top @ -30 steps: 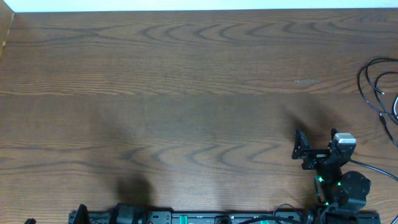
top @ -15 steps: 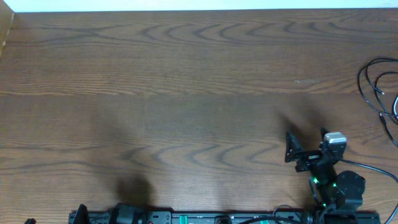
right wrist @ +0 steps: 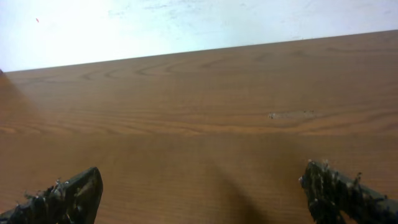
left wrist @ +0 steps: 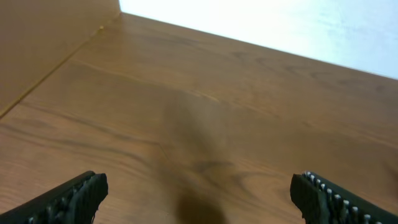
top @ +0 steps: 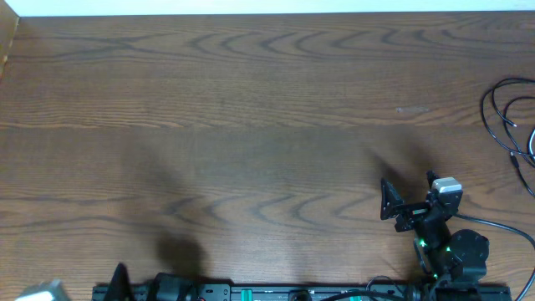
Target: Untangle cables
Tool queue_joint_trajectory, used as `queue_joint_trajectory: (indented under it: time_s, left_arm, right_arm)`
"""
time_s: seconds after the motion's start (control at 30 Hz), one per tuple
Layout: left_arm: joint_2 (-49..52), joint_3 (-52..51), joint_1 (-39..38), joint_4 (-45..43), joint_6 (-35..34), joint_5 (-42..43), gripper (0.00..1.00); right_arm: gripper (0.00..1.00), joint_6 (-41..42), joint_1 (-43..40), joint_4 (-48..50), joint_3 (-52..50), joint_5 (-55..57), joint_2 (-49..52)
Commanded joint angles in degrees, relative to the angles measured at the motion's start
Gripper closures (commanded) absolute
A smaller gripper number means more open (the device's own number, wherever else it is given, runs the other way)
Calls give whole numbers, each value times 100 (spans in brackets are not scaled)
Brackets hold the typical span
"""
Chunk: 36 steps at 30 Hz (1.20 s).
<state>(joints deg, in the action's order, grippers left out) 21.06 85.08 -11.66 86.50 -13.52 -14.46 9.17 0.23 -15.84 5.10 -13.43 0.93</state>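
The cables (top: 506, 117) are thin black cords lying in loose loops at the table's far right edge, partly cut off by the frame. My right gripper (top: 410, 191) is open and empty above bare wood at the front right, well to the left of the cables and nearer the front. In the right wrist view its fingers (right wrist: 202, 196) are spread wide over bare wood, with no cable in sight. My left gripper (left wrist: 202, 200) is open and empty over bare wood. In the overhead view only one finger of it (top: 121, 278) shows at the bottom left edge.
The wooden table (top: 251, 125) spans the whole view. A raised wooden side wall (left wrist: 43, 43) runs along its left edge. A white wall (right wrist: 186, 25) lies behind the far edge. The arm bases' black rail (top: 276, 293) runs along the front edge.
My right gripper has moved left and slightly toward the front, still open. Part of my left arm has come into the overhead view at the bottom left.
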Motion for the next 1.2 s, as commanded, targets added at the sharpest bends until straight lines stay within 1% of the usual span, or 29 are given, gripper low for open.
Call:
queue_joint_trajectory:
  time_s: [0.0, 0.07, 0.17, 0.2, 0.23, 0.3, 0.33, 0.4, 0.53, 0.6, 0.7, 0.73, 0.83, 0.87, 0.93, 0.97, 1.03, 1.17]
  left_arm:
    - [-304, -612, 13, -603, -11, 555, 0]
    - [-577, -1117, 13, -1128, -13, 713, 0]
    - [-927, -1698, 13, -1537, -13, 748, 0]
    - [-1182, -2133, 13, -1764, -17, 846, 0]
    - [-1355, -2439, 13, -1910, -92, 960, 0]
    - [-1591, -2872, 13, -2184, -439, 1156, 0]
    - [-1777, -3250, 13, -2490, -706, 1386, 0]
    - [-1882, -3609, 13, -2708, -765, 1550, 0]
    - [-1893, -4166, 13, -2955, -914, 1537, 0]
    - [-1893, -4631, 13, -3421, -879, 1506, 0]
    - [-1893, -5512, 13, -4518, -691, 1517, 0]
    - [-1893, -5678, 11, -4712, -691, 1541, 0]
    - [-1893, -6535, 13, -6030, -691, 1663, 0]
    - [-1893, -6660, 13, -6253, -691, 1663, 0]
    - [-1893, -7101, 13, -7079, -686, 1659, 0]
    - [-1893, -7200, 13, -7281, -669, 1650, 0]
    - [-1893, -7597, 13, -8028, -560, 1639, 0]
    - [-1893, -8063, 15, -8612, -407, 1591, 0]
  right_arm:
    - [1, 63, 35, -22, -9, -7, -63]
    - [1, 63, 35, -22, -9, -7, -63]
    - [1, 63, 35, -22, -9, -7, -63]
    - [1, 63, 35, -24, -9, -7, -63]
    - [1, 63, 35, -24, -9, -7, -63]
    - [1, 63, 35, -22, -9, -7, -63]
    - [1, 63, 35, -24, -9, -7, -63]
    - [1, 63, 35, -22, -9, -7, -63]
    - [1, 63, 35, -22, -9, -7, -63]
    - [1, 63, 35, -24, -9, -7, -63]
    - [1, 63, 35, -24, -9, -7, -63]
    - [1, 63, 35, -24, -9, -7, -63]
    - [1, 63, 35, -24, -9, -7, -63]
    - [1, 61, 35, -24, -9, -7, -63]
    - [1, 63, 35, -24, -9, -7, -63]
    - [1, 63, 35, -24, -9, -7, -63]
    - [1, 63, 35, -22, -9, -7, -63]
    - [1, 63, 35, -24, -9, -7, -63]
